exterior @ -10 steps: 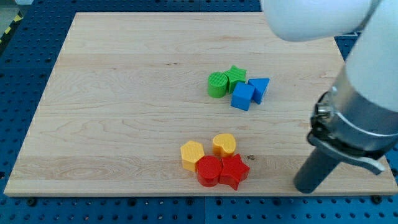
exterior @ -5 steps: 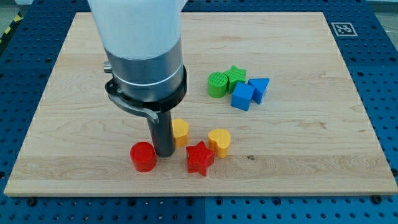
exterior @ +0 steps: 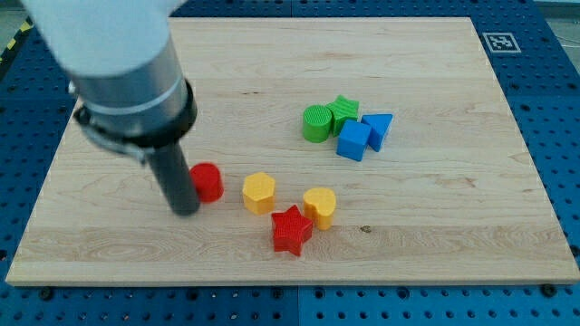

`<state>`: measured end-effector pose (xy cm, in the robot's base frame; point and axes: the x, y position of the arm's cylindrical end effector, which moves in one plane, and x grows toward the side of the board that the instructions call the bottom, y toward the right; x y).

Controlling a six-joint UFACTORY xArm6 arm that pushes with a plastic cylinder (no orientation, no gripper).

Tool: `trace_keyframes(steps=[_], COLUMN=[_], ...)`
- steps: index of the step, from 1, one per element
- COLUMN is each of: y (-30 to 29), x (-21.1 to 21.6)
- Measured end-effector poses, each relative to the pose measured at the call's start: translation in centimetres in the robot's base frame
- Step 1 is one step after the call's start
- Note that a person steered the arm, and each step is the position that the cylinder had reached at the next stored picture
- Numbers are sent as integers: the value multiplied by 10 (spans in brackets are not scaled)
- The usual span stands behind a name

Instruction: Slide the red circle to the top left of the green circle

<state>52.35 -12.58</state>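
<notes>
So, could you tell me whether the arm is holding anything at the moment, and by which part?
Nothing is held. My tip only pushes; it sits against the view's left side of the red circle.

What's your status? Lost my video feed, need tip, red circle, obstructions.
My tip down, touching red circle's left side. Red circle sits far lower-left of green circle. Yellow hexagon just right of it; path up toward the target looks open.

A single camera looks down at a slant from beyond the worktop's bottom edge, facing toward its far edge. It sits near enough that the wooden board almost fills the frame, blue pegboard showing around it. The arm's upper body is cropped at the top.
</notes>
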Motion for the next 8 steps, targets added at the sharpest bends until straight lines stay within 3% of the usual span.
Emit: trace_keyframes(steps=[1,2,4,5,6,8], y=[0,0,44,40,70,122], x=[-22,-8,-70,-38,-35,-96])
